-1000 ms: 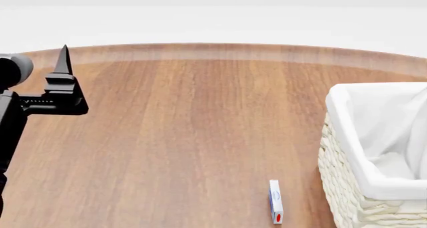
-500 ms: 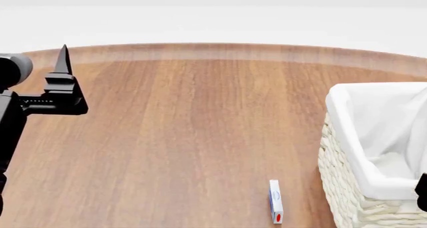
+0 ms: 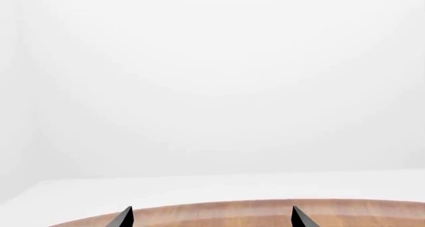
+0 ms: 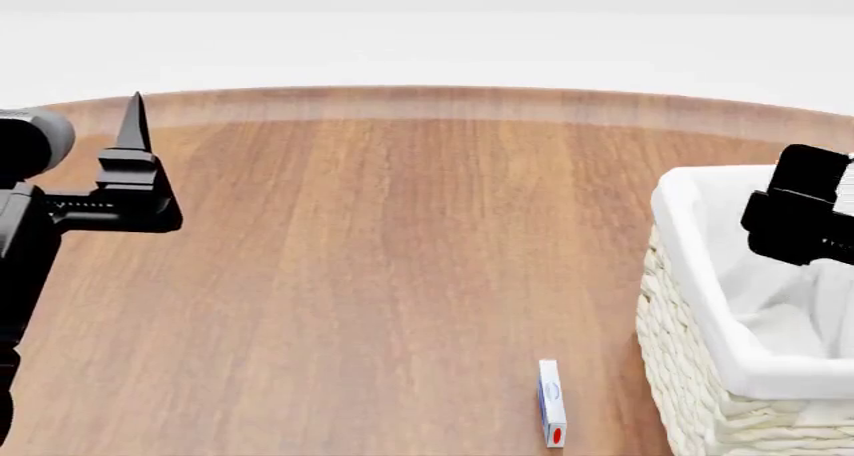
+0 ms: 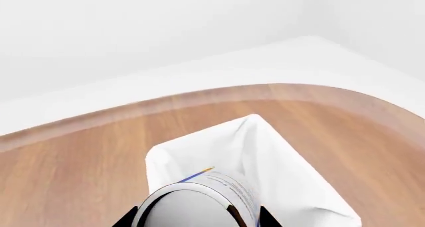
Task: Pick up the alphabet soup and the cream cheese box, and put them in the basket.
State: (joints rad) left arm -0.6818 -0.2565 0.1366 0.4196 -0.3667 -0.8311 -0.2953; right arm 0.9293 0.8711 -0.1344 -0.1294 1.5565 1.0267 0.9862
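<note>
The cream cheese box (image 4: 551, 404), a thin white box with blue and red marks, lies on the wooden table near the front, just left of the basket (image 4: 694, 376). My right gripper (image 5: 196, 220) is shut on the alphabet soup can (image 5: 199, 202), whose grey end and labelled side fill the space between the fingers. It holds the can above the basket's white liner (image 5: 265, 152). In the head view the right gripper's black body (image 4: 798, 216) hangs over the basket. My left gripper (image 3: 210, 220) is open and empty, held high at the table's left side (image 4: 134, 116).
The round wooden table (image 4: 374, 236) has its far curved edge against a white floor. The basket stands at the right edge of the head view. The left arm (image 4: 27, 236) is along the left edge.
My right arm has come up into the head view from the lower right and now hangs over the basket. The left gripper has shifted very slightly. The cream cheese box has not moved.
</note>
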